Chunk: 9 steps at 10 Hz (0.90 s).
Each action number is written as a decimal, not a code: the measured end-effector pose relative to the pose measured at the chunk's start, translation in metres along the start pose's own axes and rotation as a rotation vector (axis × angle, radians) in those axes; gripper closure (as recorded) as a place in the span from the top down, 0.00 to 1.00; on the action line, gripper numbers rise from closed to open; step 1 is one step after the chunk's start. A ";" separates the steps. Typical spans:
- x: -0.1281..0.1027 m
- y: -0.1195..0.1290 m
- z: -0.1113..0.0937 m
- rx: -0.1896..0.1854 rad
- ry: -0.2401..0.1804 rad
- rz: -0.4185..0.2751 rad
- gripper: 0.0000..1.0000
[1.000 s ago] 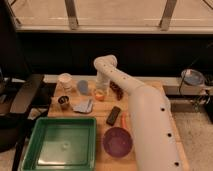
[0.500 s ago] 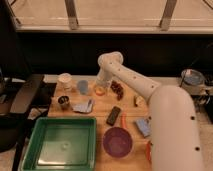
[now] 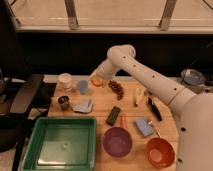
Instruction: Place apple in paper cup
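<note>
The apple (image 3: 97, 81), a small orange-yellow ball, is up above the back of the wooden table (image 3: 100, 119), right of the cups. My gripper (image 3: 98, 77) reaches it from the upper right and is shut on the apple, hiding its top. The paper cup (image 3: 65, 80), short and white, stands at the back left corner, about two cup widths left of the apple. Between them is a light blue cup (image 3: 82, 86).
A dark metal cup (image 3: 63, 101) and a blue-white packet (image 3: 83, 106) lie left. Green tray (image 3: 60, 142) at front left, purple bowl (image 3: 117, 141) and orange-red bowl (image 3: 160, 151) at front. Brown snacks (image 3: 116, 89), banana (image 3: 139, 95), black bar (image 3: 113, 115), blue sponge (image 3: 143, 126) fill the middle.
The gripper has closed and risen above the back of the table. The arm's elbow has swung out to the right.
</note>
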 end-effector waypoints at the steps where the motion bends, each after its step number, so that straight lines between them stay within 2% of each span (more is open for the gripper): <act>1: 0.000 -0.002 0.001 0.001 -0.001 -0.002 0.00; 4: 0.001 0.000 0.000 -0.003 0.001 -0.002 0.00; 5: 0.004 -0.003 0.001 -0.003 0.004 -0.023 0.00; 6: 0.008 -0.012 0.008 0.004 0.002 -0.057 0.00; 9: 0.012 -0.063 0.039 0.040 -0.012 -0.170 0.00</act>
